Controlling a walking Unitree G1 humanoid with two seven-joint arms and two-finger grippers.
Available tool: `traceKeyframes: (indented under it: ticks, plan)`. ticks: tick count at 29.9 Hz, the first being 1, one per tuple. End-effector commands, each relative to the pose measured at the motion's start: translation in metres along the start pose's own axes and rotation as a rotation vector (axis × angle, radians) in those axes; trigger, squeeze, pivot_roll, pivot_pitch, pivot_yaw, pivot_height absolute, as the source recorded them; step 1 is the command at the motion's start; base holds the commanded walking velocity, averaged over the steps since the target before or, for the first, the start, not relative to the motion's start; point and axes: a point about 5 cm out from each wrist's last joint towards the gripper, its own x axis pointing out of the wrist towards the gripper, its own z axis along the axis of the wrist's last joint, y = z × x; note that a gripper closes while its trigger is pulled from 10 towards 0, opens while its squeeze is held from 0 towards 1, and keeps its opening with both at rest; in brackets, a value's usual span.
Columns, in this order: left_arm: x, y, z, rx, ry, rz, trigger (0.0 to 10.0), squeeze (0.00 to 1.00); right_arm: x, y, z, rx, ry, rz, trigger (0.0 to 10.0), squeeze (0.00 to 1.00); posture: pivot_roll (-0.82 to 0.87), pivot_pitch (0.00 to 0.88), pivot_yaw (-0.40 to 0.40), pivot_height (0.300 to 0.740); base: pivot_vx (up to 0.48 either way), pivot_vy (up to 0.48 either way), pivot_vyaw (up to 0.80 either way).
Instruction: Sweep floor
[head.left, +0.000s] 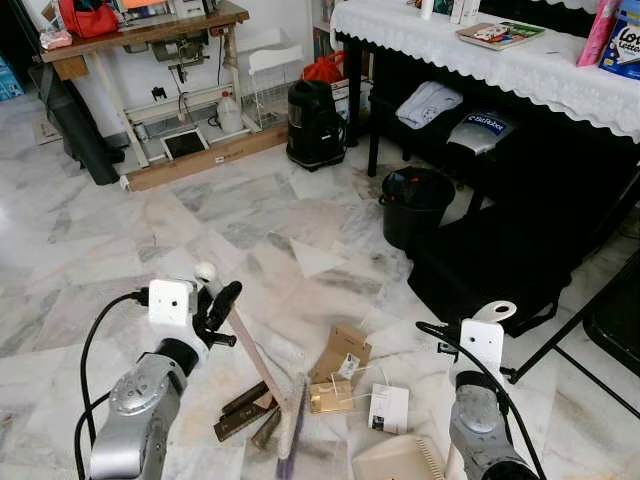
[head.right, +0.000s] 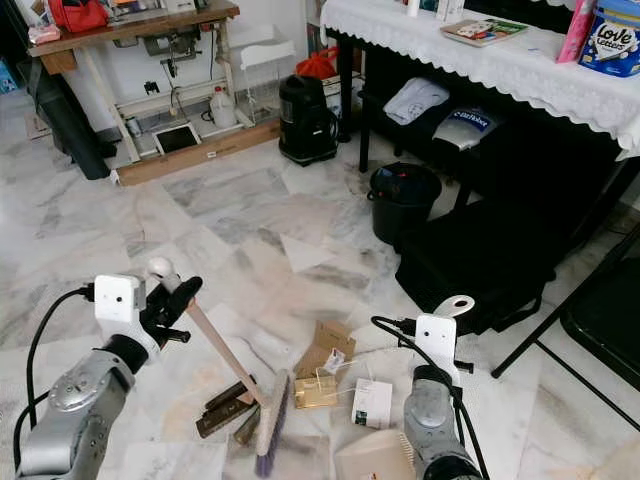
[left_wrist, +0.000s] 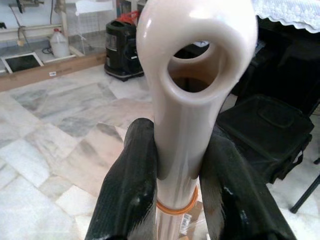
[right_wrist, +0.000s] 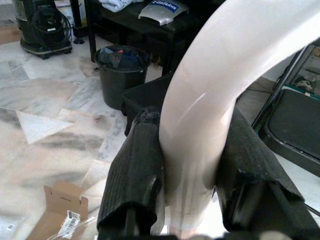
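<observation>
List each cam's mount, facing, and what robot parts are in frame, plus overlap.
Left eye: head, forward-down at marble floor; both arms, left gripper on broom handle.
Right eye: head, same scene; right gripper on dustpan handle.
Left wrist: along black fingers clamping the handle.
Right wrist: along fingers clamping dustpan handle.
Shared: black bin, cardboard box.
</observation>
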Motion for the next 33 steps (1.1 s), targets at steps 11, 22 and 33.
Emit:
traceKeyframes:
  ticks: [11,22,33]
  plan:
    - [0.001,-0.002,0.002,0.012,-0.038,-0.005,10.0,0.0,-0.003,-0.011,-0.014,-0.033,0.07,-0.019,10.0,0.0,0.08,0.0,0.05,0.74,0.0,0.0,0.0]
    - [0.002,-0.004,0.001,0.006,-0.037,-0.016,10.0,0.0,0.001,-0.017,-0.008,-0.02,0.035,-0.06,10.0,0.0,0.08,0.0,0.048,0.74,-0.088,0.0,0.0]
    - [0.004,-0.007,-0.001,-0.006,-0.032,-0.035,10.0,0.0,0.014,-0.037,0.02,0.075,-0.117,-0.165,10.0,0.0,0.07,0.0,0.048,0.74,-0.11,0.0,0.0]
